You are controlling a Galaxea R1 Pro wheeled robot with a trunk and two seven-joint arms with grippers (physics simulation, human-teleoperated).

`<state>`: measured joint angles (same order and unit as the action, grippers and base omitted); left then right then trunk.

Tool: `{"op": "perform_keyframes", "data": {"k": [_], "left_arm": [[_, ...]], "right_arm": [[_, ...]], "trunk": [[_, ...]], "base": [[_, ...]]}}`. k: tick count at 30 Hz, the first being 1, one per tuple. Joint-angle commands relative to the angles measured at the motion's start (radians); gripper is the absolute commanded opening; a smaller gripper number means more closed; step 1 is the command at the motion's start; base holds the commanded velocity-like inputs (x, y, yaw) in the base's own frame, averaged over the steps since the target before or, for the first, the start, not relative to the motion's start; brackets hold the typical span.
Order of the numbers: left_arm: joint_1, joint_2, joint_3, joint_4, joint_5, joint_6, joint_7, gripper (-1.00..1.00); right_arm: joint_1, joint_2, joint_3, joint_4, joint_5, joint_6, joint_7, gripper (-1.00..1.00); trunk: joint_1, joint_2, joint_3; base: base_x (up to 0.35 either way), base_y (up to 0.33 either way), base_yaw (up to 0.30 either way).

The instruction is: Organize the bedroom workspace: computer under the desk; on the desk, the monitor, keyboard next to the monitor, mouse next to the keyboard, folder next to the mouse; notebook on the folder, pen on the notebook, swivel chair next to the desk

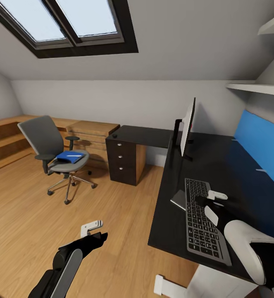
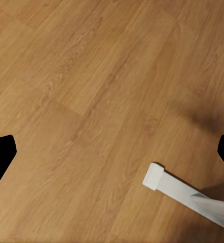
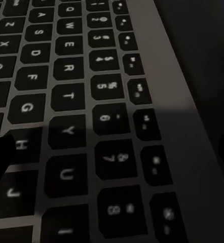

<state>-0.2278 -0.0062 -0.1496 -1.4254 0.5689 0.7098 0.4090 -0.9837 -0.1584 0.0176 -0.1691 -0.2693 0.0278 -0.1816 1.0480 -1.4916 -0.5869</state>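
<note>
Right gripper sits directly over the keyboard, fingers apart, nothing clamped. Keyboard lies on the desk, long axis running toward the monitor, in front of it. Left gripper hangs off-desk, grip state unclear.

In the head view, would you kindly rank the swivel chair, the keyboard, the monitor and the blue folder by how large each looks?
1. Swivel chair and keyboard: the chair looks larger, though the keyboard lies nearer the camera.
2. Monitor, seen nearly edge-on, so it looks narrow.
3. Folder, clearly smallest, lying on the chair seat.
</note>
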Motion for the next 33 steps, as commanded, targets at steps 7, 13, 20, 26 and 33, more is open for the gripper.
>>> {"op": "perform_keyframes", "data": {"k": [7,13,20,26,33], "left_arm": [[-0.001,0.000,-0.001,-0.001,0.009,0.002,0.011,1.00],[-0.001,0.000,-0.001,0.000,0.010,0.002,0.011,1.00],[-0.001,0.000,-0.001,0.000,0.010,0.002,0.010,1.00],[-0.001,0.000,-0.002,0.001,0.011,0.002,0.007,1.00],[-0.001,0.002,0.000,0.016,0.011,0.001,0.005,1.00]], "right_arm": [[0.000,0.000,0.001,0.000,-0.013,0.003,-0.002,1.00],[0.000,0.000,0.001,0.000,-0.013,0.003,-0.003,1.00],[0.000,0.000,0.001,0.000,-0.013,0.003,-0.003,1.00],[0.000,-0.001,0.001,-0.001,-0.013,0.003,-0.003,1.00],[0.000,0.000,0.001,-0.001,-0.013,0.003,-0.003,1.00]], "trunk": [[0.008,-0.014,-0.007],[0.015,-0.028,-0.014],[0.015,-0.028,-0.014],[0.015,-0.028,-0.014],[0.015,-0.028,-0.014]], "base": [[0.000,0.000,0.000],[0.000,0.000,0.000],[0.000,0.000,0.000],[0.000,0.000,0.000],[-0.001,0.000,0.000]]}}
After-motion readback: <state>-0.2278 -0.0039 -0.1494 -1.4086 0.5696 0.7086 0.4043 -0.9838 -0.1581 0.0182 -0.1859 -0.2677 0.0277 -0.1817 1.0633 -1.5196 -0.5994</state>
